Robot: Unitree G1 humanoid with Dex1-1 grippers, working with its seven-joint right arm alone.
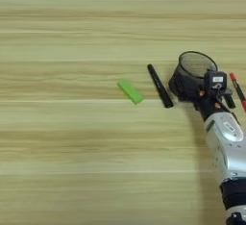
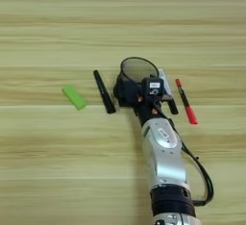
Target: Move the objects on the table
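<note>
Wooden bench (image 2: 57, 181) carries everything; the silver arm (image 2: 164, 156) reaches from below so its tool (image 2: 144, 94) meets the mesh cup (image 2: 137, 70), though whether it grips I cannot tell. Just left lies a black marker (image 2: 104, 92), farther left a green block (image 2: 74, 97), right a red pen (image 2: 186, 102)

Soft, even light falls on my bench (image 1: 72, 147), bright and without glare. A faint shadow lies just left of my forearm (image 2: 163, 156). Everything looks slightly blurred, edges included.
</note>
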